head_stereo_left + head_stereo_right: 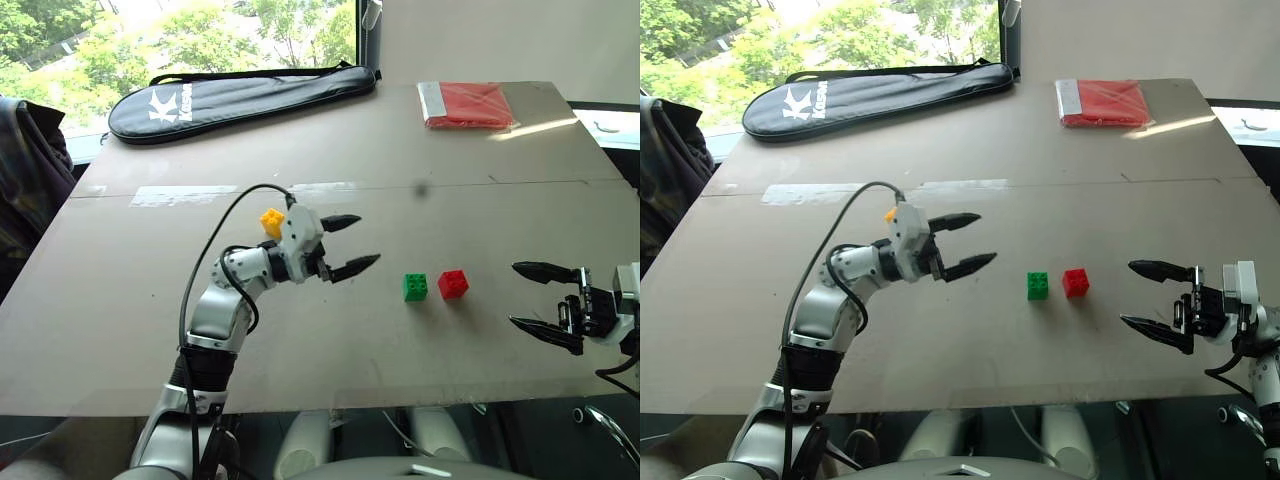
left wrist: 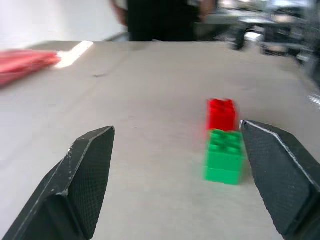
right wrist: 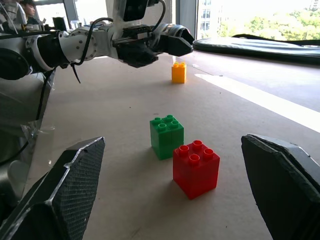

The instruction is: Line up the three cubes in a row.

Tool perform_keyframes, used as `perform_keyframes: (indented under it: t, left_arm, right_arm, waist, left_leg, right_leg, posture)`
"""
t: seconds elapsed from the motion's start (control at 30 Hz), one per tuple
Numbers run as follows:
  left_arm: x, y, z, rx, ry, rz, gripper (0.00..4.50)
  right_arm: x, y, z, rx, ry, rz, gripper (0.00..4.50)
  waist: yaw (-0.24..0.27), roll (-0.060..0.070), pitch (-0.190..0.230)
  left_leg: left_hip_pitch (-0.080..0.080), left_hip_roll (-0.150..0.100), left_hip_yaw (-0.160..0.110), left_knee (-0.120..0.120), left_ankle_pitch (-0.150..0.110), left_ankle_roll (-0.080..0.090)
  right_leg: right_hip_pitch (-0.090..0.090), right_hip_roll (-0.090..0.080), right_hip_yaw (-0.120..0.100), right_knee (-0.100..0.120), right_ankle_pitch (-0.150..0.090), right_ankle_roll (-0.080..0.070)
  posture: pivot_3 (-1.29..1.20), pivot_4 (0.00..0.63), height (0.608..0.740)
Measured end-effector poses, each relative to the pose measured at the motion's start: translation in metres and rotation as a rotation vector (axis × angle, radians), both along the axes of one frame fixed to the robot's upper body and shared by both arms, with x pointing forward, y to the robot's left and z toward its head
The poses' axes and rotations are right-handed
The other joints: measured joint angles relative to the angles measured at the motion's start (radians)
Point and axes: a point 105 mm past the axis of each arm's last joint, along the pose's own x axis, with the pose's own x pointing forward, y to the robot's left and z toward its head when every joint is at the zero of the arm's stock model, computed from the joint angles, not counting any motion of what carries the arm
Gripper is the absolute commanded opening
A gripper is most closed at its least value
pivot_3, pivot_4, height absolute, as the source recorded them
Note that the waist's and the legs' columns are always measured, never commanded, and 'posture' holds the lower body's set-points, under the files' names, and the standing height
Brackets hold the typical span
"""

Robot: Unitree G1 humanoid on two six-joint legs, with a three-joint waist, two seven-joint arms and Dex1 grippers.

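Both my left fingers [image 1: 346, 245] and right fingers [image 1: 538, 307] gape empty over the desk [image 1: 120, 310]; green cube [image 1: 415, 287] sits close to red cube [image 1: 453, 284], yellow cube [image 1: 272, 221] well apart, all probably light, rigid plastic best pinched across flat sides.

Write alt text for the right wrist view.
A red cube and a green cube sit side by side on the table between the right gripper's open fingers. Beyond them, the open left gripper hovers near a yellow cube.

The green cube [image 1: 415, 287] and red cube [image 1: 453, 284] are set upright, studs up, just beside each other near the desk's [image 1: 120, 330] middle. The yellow cube [image 1: 272, 222] is placed well apart, near the left gripper.
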Motion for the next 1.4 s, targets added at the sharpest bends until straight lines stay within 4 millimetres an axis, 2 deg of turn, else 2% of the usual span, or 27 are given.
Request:
perform_keyframes:
  t: [0.07, 0.13, 0.17, 0.27, 0.37, 0.47, 0.6, 0.8, 1.2, 1.23, 1.3, 1.33, 1.37, 1.4]
  left_arm:
    - [-0.001, 0.025, -0.008, -0.039, 0.017, 0.168, 4.14]
    - [-0.002, 0.036, -0.015, -0.065, 0.033, 0.256, 4.14]
    - [-0.001, 0.051, -0.014, -0.123, 0.022, 0.406, 4.14]
    - [0.002, 0.076, -0.018, -0.128, 0.008, 0.635, 4.14]
    - [0.001, 0.088, -0.031, -0.092, 0.015, 0.788, 4.14]
    - [0.003, 0.096, -0.036, -0.064, 0.005, 0.872, 4.14]
    - [0.007, 0.100, -0.043, -0.048, 0.025, 0.879, 4.14]
    - [0.024, 0.093, -0.064, 0.083, 0.088, 0.709, 4.14]
    - [0.054, 0.088, -0.061, 0.149, 0.063, 0.535, 4.14]
    - [0.057, 0.087, -0.061, 0.149, 0.063, 0.523, 3.58]
    - [0.058, 0.086, -0.061, 0.145, 0.065, 0.515, 2.88]
    - [0.059, 0.086, -0.061, 0.136, 0.071, 0.507, 2.38]
    - [0.059, 0.086, -0.061, 0.123, 0.082, 0.497, 1.69]
    - [0.059, 0.086, -0.061, 0.116, 0.084, 0.493, 1.35]
  right_arm:
    - [0.001, 0.000, 0.001, 0.020, -0.003, -0.004, 4.50]
    - [0.001, 0.000, 0.000, 0.031, -0.001, -0.009, 4.50]
    - [0.004, 0.002, 0.002, 0.048, -0.010, -0.005, 4.50]
    - [0.008, 0.006, 0.006, 0.087, -0.032, -0.010, 4.50]
    - [0.017, 0.006, 0.011, 0.138, -0.062, -0.071, 4.50]
    - [0.023, 0.006, 0.013, 0.147, -0.074, -0.122, 4.50]
    - [0.024, 0.007, 0.011, 0.150, -0.069, -0.134, 4.50]
    - [0.022, 0.012, 0.014, 0.148, -0.084, -0.127, 4.50]
    - [0.016, 0.011, 0.017, 0.154, -0.087, -0.127, 4.50]
    - [0.016, 0.011, 0.017, 0.154, -0.087, -0.127, 4.50]
    - [0.016, 0.011, 0.017, 0.154, -0.086, -0.126, 4.50]
    - [0.016, 0.011, 0.017, 0.154, -0.084, -0.125, 4.50]
    - [0.016, 0.011, 0.017, 0.154, -0.082, -0.124, 4.50]
    - [0.016, 0.011, 0.016, 0.154, -0.081, -0.123, 4.50]
  waist:
    - [-0.002, 0.000, 0.000]
    - [0.002, -0.001, 0.000]
    - [0.008, -0.001, 0.001]
    - [0.017, -0.001, 0.000]
    - [0.024, -0.001, 0.000]
    - [0.028, -0.001, 0.000]
    - [0.028, -0.001, 0.000]
    - [0.026, -0.001, 0.000]
    - [0.028, 0.001, -0.001]
    - [0.028, 0.001, -0.001]
    - [0.028, 0.001, -0.001]
    - [0.028, 0.001, -0.001]
    - [0.028, 0.001, -0.001]
    - [0.028, 0.001, -0.001]
  left_leg:
    - [-0.001, 0.001, 0.001, -0.001, 0.001, -0.002]
    - [-0.002, 0.001, 0.001, -0.001, 0.001, -0.003]
    - [-0.002, 0.001, 0.001, -0.001, 0.001, -0.002]
    - [-0.001, 0.000, 0.001, -0.001, 0.000, -0.001]
    - [-0.002, 0.000, 0.001, -0.001, 0.001, -0.002]
    - [-0.002, 0.000, 0.001, -0.001, 0.001, -0.003]
    - [-0.002, 0.000, 0.001, -0.001, 0.001, -0.003]
    - [-0.002, -0.002, 0.001, -0.001, 0.001, -0.003]
    - [-0.001, -0.003, 0.000, -0.001, 0.001, -0.002]
    - [-0.001, -0.003, 0.000, -0.001, 0.001, -0.002]
    - [-0.001, -0.003, 0.000, -0.001, 0.001, -0.002]
    - [-0.001, -0.003, -0.001, -0.001, 0.001, -0.002]
    - [-0.001, -0.003, -0.001, -0.001, 0.001, -0.002]
    - [-0.001, -0.003, -0.001, -0.001, 0.001, -0.002]
  right_leg:
    - [-0.001, -0.001, 0.001, -0.001, 0.000, 0.000]
    - [-0.002, -0.001, 0.001, -0.001, 0.000, 0.000]
    - [-0.002, -0.002, 0.000, -0.001, 0.000, 0.000]
    - [-0.002, -0.002, 0.000, 0.000, 0.000, 0.000]
    - [-0.002, -0.001, 0.001, 0.000, 0.000, 0.000]
    - [-0.002, -0.001, 0.000, 0.000, 0.000, 0.000]
    - [-0.002, -0.001, 0.000, 0.000, 0.000, 0.000]
    - [-0.002, 0.000, 0.000, 0.000, 0.000, 0.000]
    - [-0.001, -0.001, -0.001, 0.001, 0.000, 0.000]
    - [-0.001, -0.001, -0.001, 0.001, 0.000, 0.000]
    - [-0.001, -0.002, -0.001, 0.001, 0.000, 0.000]
    - [-0.001, -0.002, -0.002, 0.001, 0.000, 0.000]
    - [-0.001, -0.002, -0.002, 0.001, 0.000, 0.000]
    - [-0.001, -0.002, -0.001, 0.001, 0.000, 0.000]
  posture:
    - [0.00, 0.150, 0.740]
    - [0.00, 0.150, 0.740]
    - [0.00, 0.150, 0.740]
    - [0.00, 0.150, 0.740]
    - [0.00, 0.150, 0.740]
    - [0.00, 0.150, 0.740]
    - [0.00, 0.150, 0.740]
    - [0.00, 0.150, 0.740]
    - [0.00, 0.150, 0.740]
    - [0.00, 0.150, 0.740]
    - [0.00, 0.150, 0.740]
    - [0.00, 0.150, 0.740]
    - [0.00, 0.150, 0.740]
    - [0.00, 0.150, 0.740]
